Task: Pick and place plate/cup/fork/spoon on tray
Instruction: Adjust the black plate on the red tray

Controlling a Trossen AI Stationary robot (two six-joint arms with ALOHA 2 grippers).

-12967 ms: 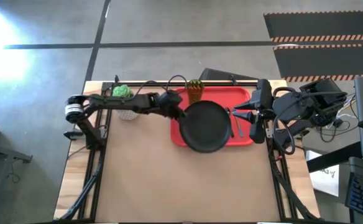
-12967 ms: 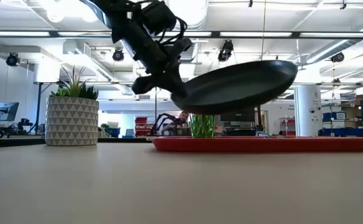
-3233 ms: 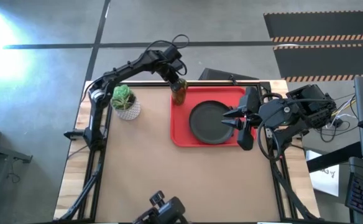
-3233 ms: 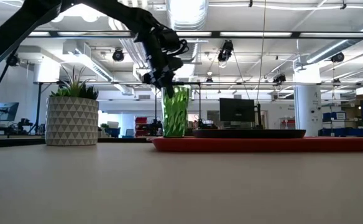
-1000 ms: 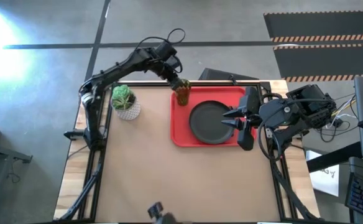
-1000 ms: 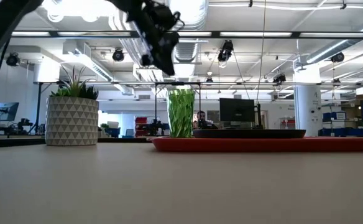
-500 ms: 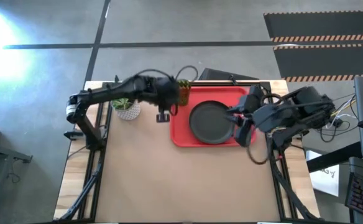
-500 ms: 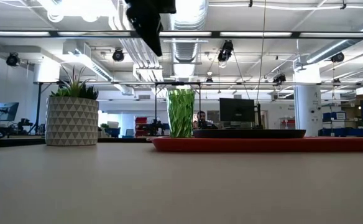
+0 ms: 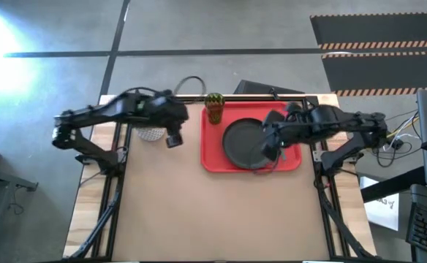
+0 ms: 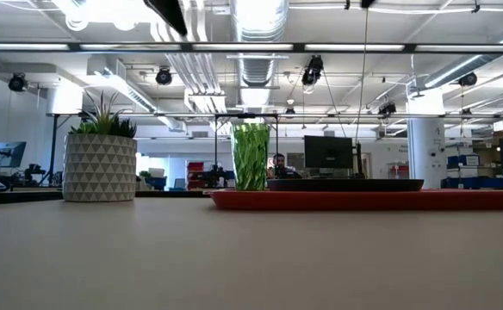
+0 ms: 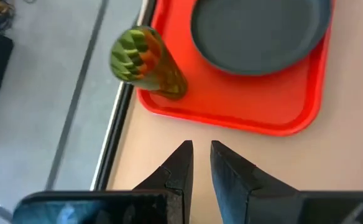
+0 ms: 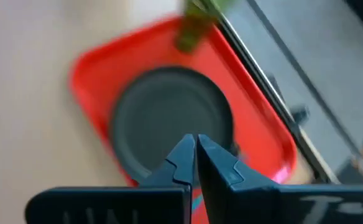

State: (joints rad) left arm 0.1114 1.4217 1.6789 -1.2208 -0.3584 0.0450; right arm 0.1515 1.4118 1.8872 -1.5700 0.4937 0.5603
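The olive-green cup point(image 9: 214, 108) stands upright on its base in the far left corner of the red tray point(image 9: 212, 157); it also shows in the left wrist view point(image 11: 145, 62). The dark plate point(image 9: 243, 142) lies flat on the tray's middle. My left gripper point(image 9: 173, 139) hovers over the table left of the tray, fingers point(image 11: 183, 163) almost together and empty. My right gripper point(image 9: 265, 148) is shut and empty above the plate's right edge. The fork and spoon are hidden under my right arm.
A white pot with a green plant point(image 10: 99, 168) stands at the far left of the table, mostly under my left arm in the high view point(image 9: 149, 134). Bare tabletop point(image 9: 213, 219) lies in front of the tray.
My left gripper has risen from above the cup, to the top edge of the low view, and swung toward the table's left and near edge. The cup has stayed upright on the tray. My right gripper has moved toward the table's left, out over the plate's right edge.
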